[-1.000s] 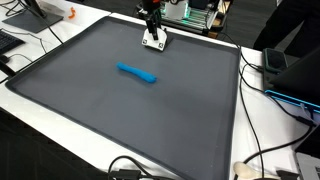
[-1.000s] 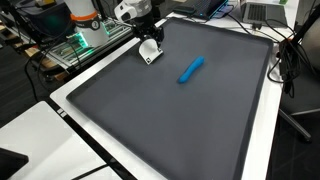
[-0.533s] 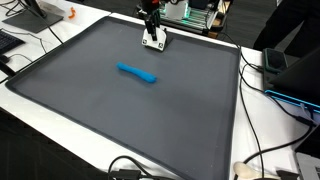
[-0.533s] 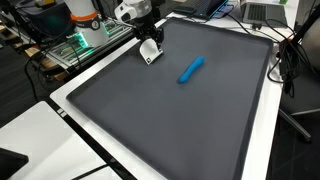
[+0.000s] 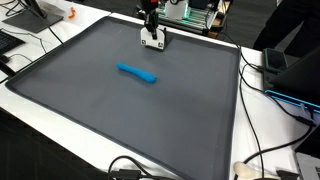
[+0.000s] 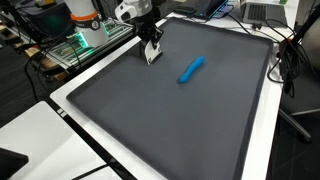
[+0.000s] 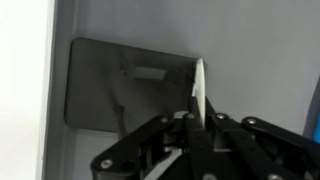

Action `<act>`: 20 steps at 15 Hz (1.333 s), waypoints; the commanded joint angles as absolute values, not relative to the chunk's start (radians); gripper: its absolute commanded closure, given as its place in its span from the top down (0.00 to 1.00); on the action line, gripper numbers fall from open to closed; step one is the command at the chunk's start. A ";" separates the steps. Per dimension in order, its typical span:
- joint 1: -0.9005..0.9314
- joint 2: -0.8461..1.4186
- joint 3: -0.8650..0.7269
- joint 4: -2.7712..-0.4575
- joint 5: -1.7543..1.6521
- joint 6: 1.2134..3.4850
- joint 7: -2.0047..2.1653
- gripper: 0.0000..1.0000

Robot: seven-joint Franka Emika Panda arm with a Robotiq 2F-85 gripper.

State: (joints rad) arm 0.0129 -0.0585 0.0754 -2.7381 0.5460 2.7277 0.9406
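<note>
- Watching the feeds, I see the black two-finger pincer (image 5: 151,32) clenched on a thin white rectangular card (image 5: 152,41), close to the worktop edge that the arm reaches in from.
- Against a second ago, the card (image 6: 152,54) shows me less of its broad face in an exterior view. It has turned somewhat, still standing upright, while its place over the dark grey mat (image 6: 150,120) has hardly shifted.
- I judge from that turn that the card is held in the grip. Whether its lower edge touches the surface, I cannot tell.
- In the wrist view the card (image 7: 199,85) is a narrow white sliver seen edge-on. It runs straight out from the pincer (image 7: 198,120), whose jaws are closed on both its faces at the near end.
- A bright blue elongated plastic piece (image 5: 137,73) lies flat near the middle of the mat. It is well apart from the pincer, on the side toward the opposite worktop edge, and nothing touches it.
</note>
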 commanded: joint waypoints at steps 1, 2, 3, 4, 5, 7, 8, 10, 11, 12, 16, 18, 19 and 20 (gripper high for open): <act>0.029 -0.072 0.066 -2.751 0.586 2.751 0.948 0.00; 0.029 -0.077 0.066 -2.752 0.590 2.749 0.947 0.01; 0.030 -0.083 0.066 -2.752 0.596 2.744 0.941 0.01; 0.028 -0.090 0.067 -2.753 0.582 2.749 0.950 0.01; 0.026 -0.097 0.068 -2.750 0.565 2.745 0.958 0.01; 0.021 -0.115 0.070 -2.737 0.520 2.729 0.976 0.01; 0.018 -0.124 0.073 -2.725 0.488 2.719 0.985 0.01; 0.010 -0.141 0.079 -2.687 0.392 2.675 1.007 0.01; 0.005 -0.144 0.083 -2.661 0.337 2.648 1.024 0.01; 0.004 -0.145 0.085 -2.626 0.290 2.605 1.029 0.01; 0.022 -0.095 0.085 -2.425 0.184 2.375 0.969 0.01; 0.030 -0.050 0.084 -2.313 0.166 2.251 0.917 0.01; 0.034 -0.025 0.083 -2.262 0.161 2.200 0.882 0.01; 0.038 -0.004 0.082 -2.219 0.156 2.159 0.847 0.01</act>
